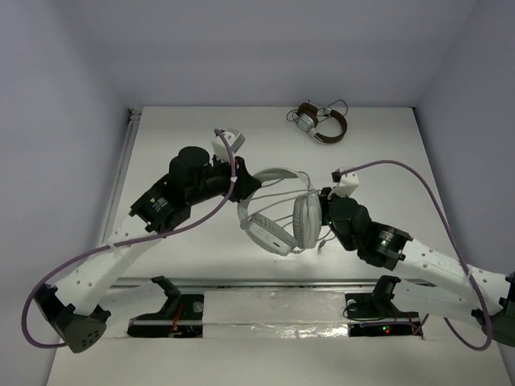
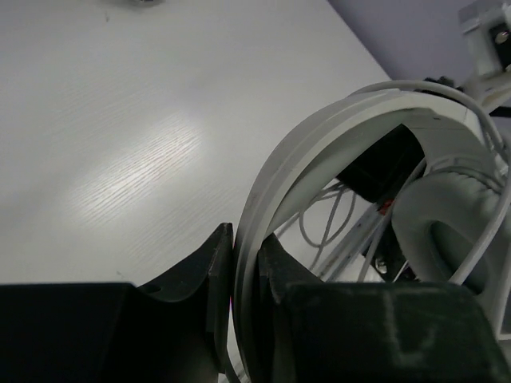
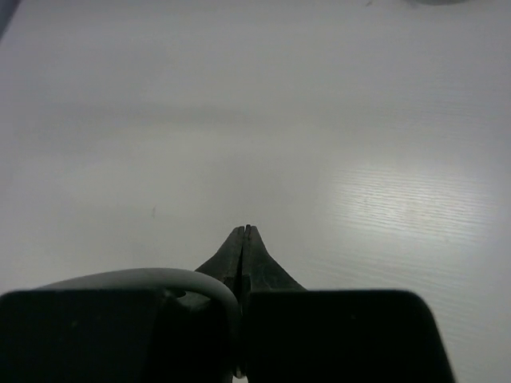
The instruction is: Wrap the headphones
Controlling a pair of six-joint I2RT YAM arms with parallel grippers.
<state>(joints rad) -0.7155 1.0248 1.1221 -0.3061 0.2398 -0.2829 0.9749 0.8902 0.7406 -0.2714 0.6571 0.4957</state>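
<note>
The white headphones are held up above the middle of the table, earcups toward the near side, with the thin grey cable looped across them. My left gripper is shut on the headband, which runs up between its jaws in the left wrist view, where my left gripper sits at the bottom. A padded earcup and cable loops show behind it. My right gripper sits against the right earcup. In the right wrist view my right gripper is shut, with a grey cable curving into the jaws.
Smaller brown-and-silver headphones with a dark cord lie at the far edge of the table. A metal rail runs along the left side, and a rail crosses the near edge in front of the arm bases.
</note>
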